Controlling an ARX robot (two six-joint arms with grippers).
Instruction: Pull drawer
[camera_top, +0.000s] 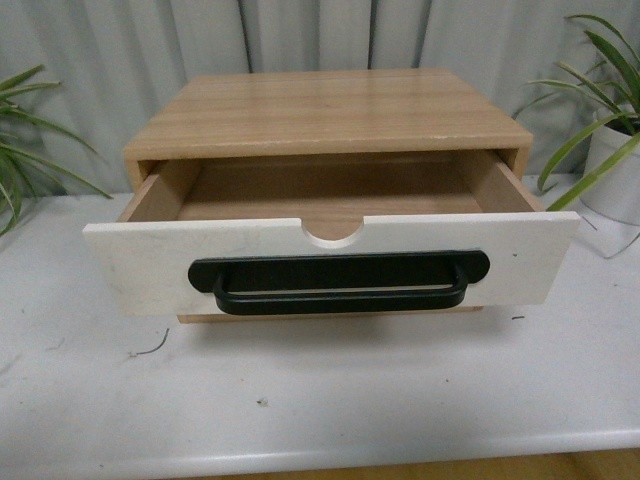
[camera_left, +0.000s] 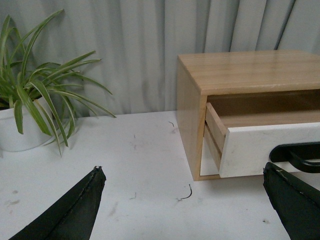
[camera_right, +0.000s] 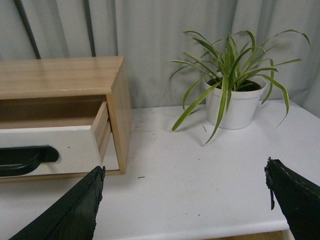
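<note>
1. Front view: showing the drawer (camera_top: 330, 262) standing well out of the wooden cabinet (camera_top: 330, 112), its white front facing the camera and its inside bare. Running the black handle (camera_top: 340, 281) crosswise along the front, under the half-round notch (camera_top: 333, 233). Sitting on the white table (camera_top: 320, 390), with leaves of a plant at either edge. Showing neither arm here. Judging the pull as largely done, with any further travel coming straight toward the robot, square to the handle's long axis.

2. Left wrist view: looking past the left gripper (camera_left: 185, 202), its two dark fingers (camera_left: 75, 210) spread wide and holding nothing, hanging over bare table. Placing the drawer ahead of and to the inner side of this gripper, well apart from it, with only the near end of the handle (camera_left: 295, 155) showing beside one fingertip. Showing a potted plant (camera_left: 30, 107) on the outer side.

3. Right wrist view: looking past the right gripper (camera_right: 185, 200), fingers (camera_right: 70, 212) likewise spread wide and empty. Placing the drawer ahead and to the inner side again, the handle's other end (camera_right: 25, 159) partly cut off by the frame. Standing a second potted plant (camera_right: 232, 92) beyond the cabinet's side. Reading neither arm as clearly nearer; both sitting back from the front, flanking it, touching nothing.
</note>
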